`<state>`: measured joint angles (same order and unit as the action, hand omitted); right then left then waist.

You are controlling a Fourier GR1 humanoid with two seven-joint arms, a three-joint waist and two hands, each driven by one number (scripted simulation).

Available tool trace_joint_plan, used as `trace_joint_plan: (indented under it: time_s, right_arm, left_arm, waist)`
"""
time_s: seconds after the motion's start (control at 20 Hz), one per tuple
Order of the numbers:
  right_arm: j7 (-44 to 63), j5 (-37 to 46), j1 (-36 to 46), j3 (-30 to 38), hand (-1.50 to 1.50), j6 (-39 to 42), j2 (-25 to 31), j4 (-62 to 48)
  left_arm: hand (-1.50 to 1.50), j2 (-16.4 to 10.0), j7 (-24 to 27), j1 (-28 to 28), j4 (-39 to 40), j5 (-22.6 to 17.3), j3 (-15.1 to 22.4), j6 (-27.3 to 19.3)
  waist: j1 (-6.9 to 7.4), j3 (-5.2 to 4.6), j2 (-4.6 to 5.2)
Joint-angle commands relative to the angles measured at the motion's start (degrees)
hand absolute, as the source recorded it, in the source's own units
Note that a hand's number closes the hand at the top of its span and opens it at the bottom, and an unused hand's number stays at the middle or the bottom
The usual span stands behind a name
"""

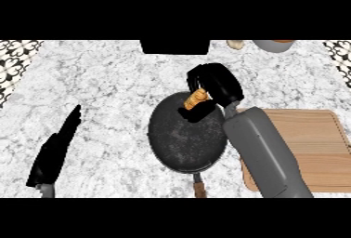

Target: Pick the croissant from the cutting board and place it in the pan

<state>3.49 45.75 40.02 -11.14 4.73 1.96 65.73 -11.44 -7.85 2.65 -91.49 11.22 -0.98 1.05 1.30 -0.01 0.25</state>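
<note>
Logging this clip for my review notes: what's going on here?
The robot's right hand has its fingers curled round the croissant and holds it over the far rim of the black pan in the middle of the counter. The croissant is off the wooden cutting board at the right and does not look set down in the pan yet. The left hand rests open at the lower left.

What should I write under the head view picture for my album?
The right hand holds the croissant over the far edge of the pan, beside the cutting board.
</note>
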Motion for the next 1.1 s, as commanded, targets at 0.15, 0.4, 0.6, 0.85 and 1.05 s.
trace_joint_plan:
  time_s: [0.15,0.4,0.6,0.85,1.05]
  right_arm:
    - [-0.57,-3.0,6.05,-10.02,1.5,-9.46,-1.91,-20.02]
    - [-0.11,-10.54,9.28,-17.45,1.5,-6.48,-1.95,-27.85]
    - [3.35,-23.37,5.24,-11.94,-1.5,-4.65,-1.95,-30.11]
    - [0.65,-38.26,5.44,-15.81,-1.5,-9.37,-1.96,-27.14]
    - [-6.4,-42.82,5.63,-14.19,-1.5,-17.83,-1.96,-26.8]
  left_arm:
    - [0.0,0.78,-1.56,-3.09,0.89,1.16,0.4,-0.5]
    - [0.0,0.71,0.63,-2.63,2.13,0.15,0.76,1.37]
    - [0.0,-0.01,-1.08,-2.31,-0.76,-0.35,1.07,2.55]
    - [0.0,0.73,-1.1,-5.34,1.9,0.85,1.39,1.7]
    - [0.0,1.57,0.63,-3.04,2.86,0.4,1.43,1.56]
  waist:
    - [0.96,0.03,0.29]
    - [2.9,0.03,0.67]
    - [4.3,0.13,0.95]
    - [4.52,0.14,0.88]
    - [3.18,0.1,0.71]
